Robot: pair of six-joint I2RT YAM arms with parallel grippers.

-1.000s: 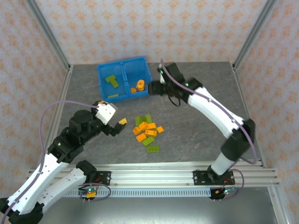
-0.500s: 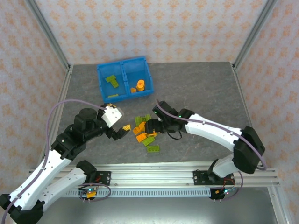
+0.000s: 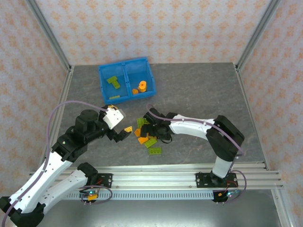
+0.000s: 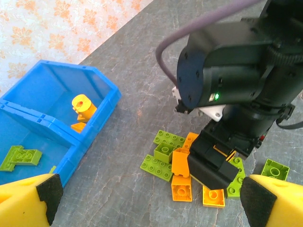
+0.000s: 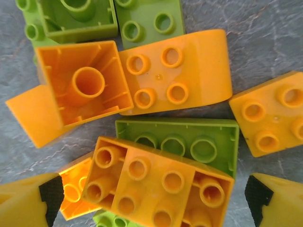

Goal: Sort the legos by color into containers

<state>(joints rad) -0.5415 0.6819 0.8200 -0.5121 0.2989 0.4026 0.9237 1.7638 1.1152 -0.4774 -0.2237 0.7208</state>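
Reaching in from the left edge, the left arm [image 3: 66,146] stretches over the grey table [image 3: 203,90], a purple cable [image 3: 66,105] arching above it. The left gripper [image 3: 124,133] hangs just left of the pile, jaws spread wide, nothing between them. Farther back sits the blue tray [image 4: 99,120]. Its left compartment holds green bricks [image 4: 21,157]. Its right one holds orange pieces, among them a round one [image 4: 81,105].

In the middle of the table lies the pile of bricks [image 3: 151,141], green and orange mixed, touching and overlapping. One green brick [image 3: 155,151] lies alone just nearer the rail [image 3: 156,177].

The right gripper [image 3: 147,131] is down over the pile, and seen from the left wrist its black body hides the middle bricks. Its jaws stand open on either side of a long orange brick [image 5: 158,184] that rests on a green one [image 5: 189,142], not clamping it. Beside these an overturned orange brick [image 5: 80,85] touches a curved orange piece [image 5: 189,71]. The right arm [image 3: 199,127] bends away to the right.
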